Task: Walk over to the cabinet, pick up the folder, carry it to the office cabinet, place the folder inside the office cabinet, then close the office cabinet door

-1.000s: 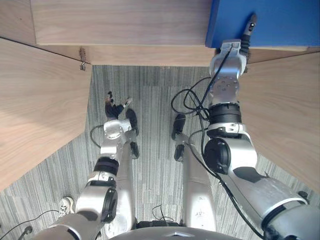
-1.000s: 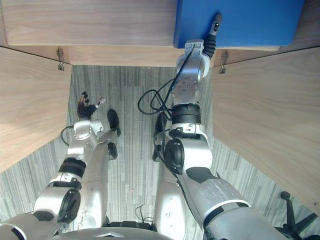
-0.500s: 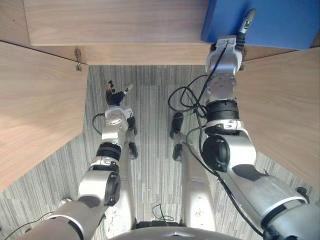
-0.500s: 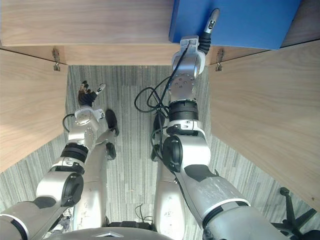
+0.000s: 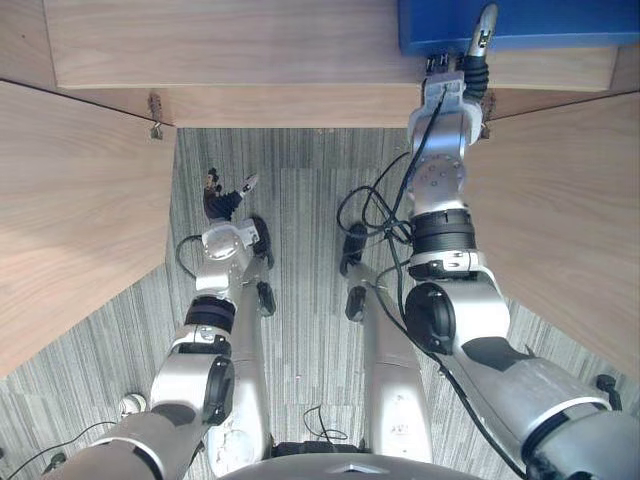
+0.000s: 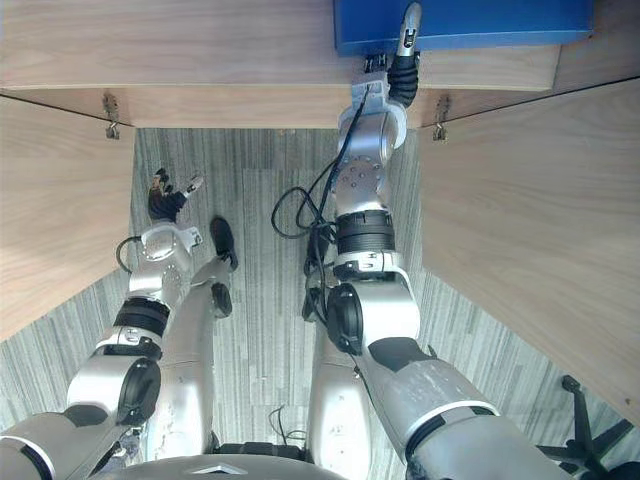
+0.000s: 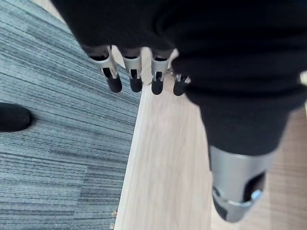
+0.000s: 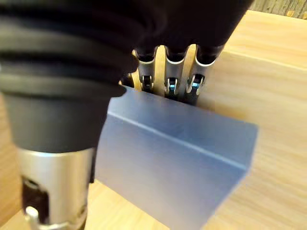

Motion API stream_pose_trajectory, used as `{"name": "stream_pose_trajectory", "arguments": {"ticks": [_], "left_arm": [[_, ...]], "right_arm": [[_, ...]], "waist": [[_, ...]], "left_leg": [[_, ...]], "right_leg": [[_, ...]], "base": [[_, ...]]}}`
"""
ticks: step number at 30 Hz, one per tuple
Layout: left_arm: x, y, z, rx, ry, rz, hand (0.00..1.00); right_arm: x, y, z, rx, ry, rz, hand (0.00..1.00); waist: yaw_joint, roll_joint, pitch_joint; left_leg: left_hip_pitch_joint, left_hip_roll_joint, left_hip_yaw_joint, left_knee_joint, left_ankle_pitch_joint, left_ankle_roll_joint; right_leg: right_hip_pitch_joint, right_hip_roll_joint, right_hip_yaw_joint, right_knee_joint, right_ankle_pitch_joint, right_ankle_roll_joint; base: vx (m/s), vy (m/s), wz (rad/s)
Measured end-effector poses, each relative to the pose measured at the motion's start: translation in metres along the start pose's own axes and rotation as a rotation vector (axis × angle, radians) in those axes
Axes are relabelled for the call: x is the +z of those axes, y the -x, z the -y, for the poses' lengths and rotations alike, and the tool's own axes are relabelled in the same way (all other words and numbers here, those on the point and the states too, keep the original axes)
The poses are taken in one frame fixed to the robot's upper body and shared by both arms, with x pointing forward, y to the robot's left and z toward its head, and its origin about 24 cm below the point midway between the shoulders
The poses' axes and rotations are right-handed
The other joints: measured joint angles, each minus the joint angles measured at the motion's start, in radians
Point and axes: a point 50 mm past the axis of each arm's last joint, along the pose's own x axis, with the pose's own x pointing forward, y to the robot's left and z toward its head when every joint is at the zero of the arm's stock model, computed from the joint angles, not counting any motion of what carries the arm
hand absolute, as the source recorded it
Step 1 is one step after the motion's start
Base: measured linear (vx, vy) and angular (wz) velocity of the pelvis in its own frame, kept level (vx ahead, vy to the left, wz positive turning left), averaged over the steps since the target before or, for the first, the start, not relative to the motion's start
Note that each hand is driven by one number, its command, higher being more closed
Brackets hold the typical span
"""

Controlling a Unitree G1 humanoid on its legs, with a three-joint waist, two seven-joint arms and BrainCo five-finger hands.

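Observation:
The blue folder (image 5: 520, 22) lies on the wooden shelf (image 5: 250, 50) of the open office cabinet, at its right end. My right hand (image 5: 470, 72) reaches up to the folder's near edge. In the right wrist view its straight fingers (image 8: 172, 72) run along the far side of the folder (image 8: 177, 167), tips hidden behind it, and the thumb stands apart on the near side. That hand is open and does not clamp the folder. My left hand (image 5: 220, 200) hangs low over the carpet beside the left door, its fingers (image 7: 132, 72) straight and empty.
Two wooden cabinet doors stand swung out, the left door (image 5: 70, 200) and the right door (image 5: 570, 230), with grey striped carpet (image 5: 300, 180) between them. A hinge (image 5: 157, 115) shows at the left door's corner. A white shoe (image 5: 128, 403) and a chair base (image 6: 580, 430) sit low at the sides.
The folder has gone deeper onto the shelf with my right hand behind it, and that hand's fingers have straightened off it. My left hand shifted slightly.

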Motion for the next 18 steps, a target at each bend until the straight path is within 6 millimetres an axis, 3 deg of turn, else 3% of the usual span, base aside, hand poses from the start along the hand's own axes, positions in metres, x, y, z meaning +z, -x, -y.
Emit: {"name": "stream_pose_trajectory", "arguments": {"ticks": [12, 15, 18], "left_arm": [[0.002, 0.006, -0.001, -0.011, 0.003, 0.035, 0.00], [-0.004, 0.009, -0.006, -0.003, -0.008, 0.025, 0.00], [-0.022, 0.017, -0.024, 0.024, -0.034, -0.005, 0.00]], "right_arm": [[0.005, 0.002, 0.007, 0.015, 0.005, 0.023, 0.00], [0.008, -0.001, 0.002, 0.030, 0.010, 0.029, 0.00], [0.015, -0.010, -0.014, 0.066, 0.030, 0.040, 0.00]], "waist": [[0.013, 0.000, 0.000], [0.014, 0.000, 0.000], [0.015, 0.000, 0.000]], "left_leg": [[0.011, -0.005, -0.003, -0.015, 0.005, -0.001], [0.012, -0.009, -0.005, -0.017, 0.011, -0.001], [0.011, -0.015, -0.005, -0.034, 0.018, -0.001]], "right_leg": [[0.002, -0.006, -0.004, 0.020, -0.016, -0.002], [0.001, -0.010, -0.007, 0.020, -0.016, -0.002], [-0.005, -0.015, -0.008, 0.020, -0.017, -0.002]], "base": [[0.04, -0.019, 0.03], [0.04, -0.011, 0.04], [0.04, -0.011, 0.06]]}}
